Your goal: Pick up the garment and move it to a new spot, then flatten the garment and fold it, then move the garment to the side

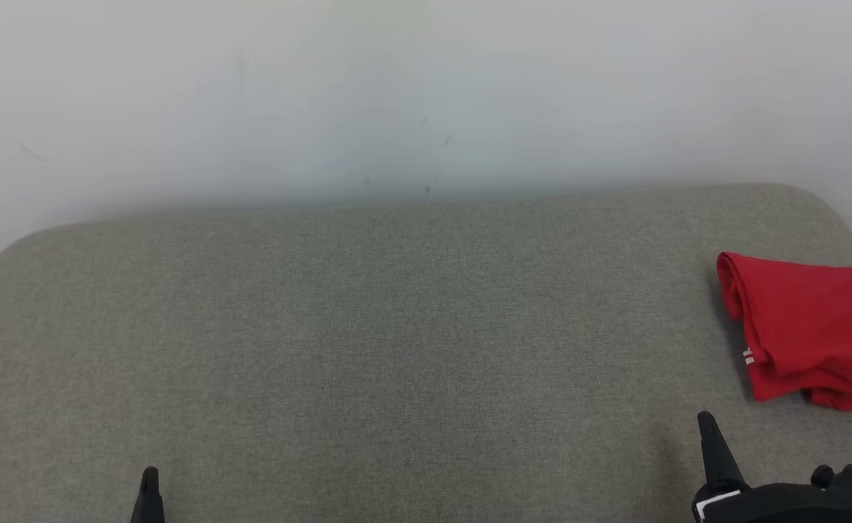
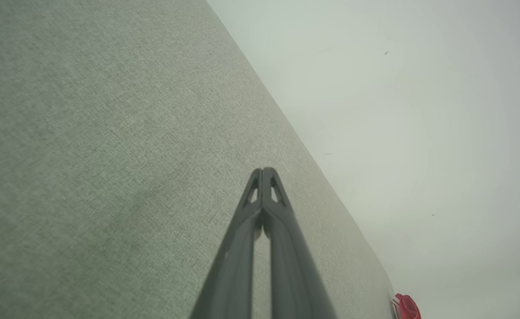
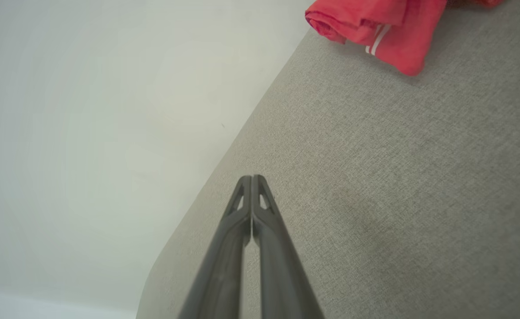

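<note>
Two tools, and you can see both pressed shut with nothing between their fingers: in each wrist view the two dark fingers meet at the tips. In your head view the left tool [image 1: 149, 476] pokes up from the bottom edge at the lower left. The right tool [image 1: 705, 420] rises at the lower right, its dark body lying along the bottom edge. Each is over bare grey fabric of the counter [image 1: 396, 327], which backs onto a pale wall [image 1: 396, 94].

The red garment [image 1: 810, 334] lies at the far right of the counter, bunched and loosely folded, its right part cut off by the picture's edge. Its rolled edge faces the middle of the counter, and a pair of short white stripes [image 1: 747, 356] shows at its near left corner. You'll find it ahead and to the right of the right tool, near but apart, with a strip of grey fabric between them. It is well apart from the left tool, across most of the counter.

In the right wrist view the right tool [image 3: 252, 178] points over the counter's edge, and the garment [image 3: 384, 26] sits at the top, up and right of the fingertips, not touching. In the left wrist view the left tool [image 2: 263, 170] is over plain fabric, with a small red bit of garment [image 2: 407, 307] at the bottom, right of the fingers.
</note>
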Available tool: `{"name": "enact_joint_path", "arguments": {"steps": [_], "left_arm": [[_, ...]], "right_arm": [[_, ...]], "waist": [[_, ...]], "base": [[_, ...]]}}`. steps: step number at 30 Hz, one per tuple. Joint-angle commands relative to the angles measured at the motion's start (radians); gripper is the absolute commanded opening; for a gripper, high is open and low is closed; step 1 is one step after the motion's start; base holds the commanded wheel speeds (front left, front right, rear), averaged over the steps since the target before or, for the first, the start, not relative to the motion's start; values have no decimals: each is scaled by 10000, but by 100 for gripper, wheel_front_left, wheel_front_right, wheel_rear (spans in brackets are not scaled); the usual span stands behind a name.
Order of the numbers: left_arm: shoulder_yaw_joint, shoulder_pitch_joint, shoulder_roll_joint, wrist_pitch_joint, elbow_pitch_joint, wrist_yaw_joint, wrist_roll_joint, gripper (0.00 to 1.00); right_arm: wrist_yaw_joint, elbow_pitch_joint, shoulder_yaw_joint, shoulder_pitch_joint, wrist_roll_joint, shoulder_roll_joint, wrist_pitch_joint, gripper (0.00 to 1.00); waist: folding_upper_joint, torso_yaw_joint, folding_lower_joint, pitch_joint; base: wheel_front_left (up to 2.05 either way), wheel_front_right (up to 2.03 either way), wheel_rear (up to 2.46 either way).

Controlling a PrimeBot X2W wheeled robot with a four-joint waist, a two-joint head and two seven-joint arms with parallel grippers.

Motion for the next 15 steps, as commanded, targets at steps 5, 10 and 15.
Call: {"name": "enact_joint_path", "arguments": {"steps": [5, 10, 15], "left_arm": [[-30, -338, 83, 189, -134, -31, -834, 0], [-53, -432, 86, 323, -139, -40, -1356, 0], [-75, -540, 89, 460, -146, -50, -1852, 0]], "right_arm": [[-9, -202, -141, -278, 780, 24, 186, 0], [-10, -262, -219, -310, 1303, 34, 321, 0], [-11, -321, -293, -359, 1806, 41, 460, 0]], "waist": [[-1, 31, 0, 34], [-1, 57, 0, 62], [-1, 82, 0, 90]], "base": [[0, 0, 0], [0, 0, 0], [0, 0, 0]]}}
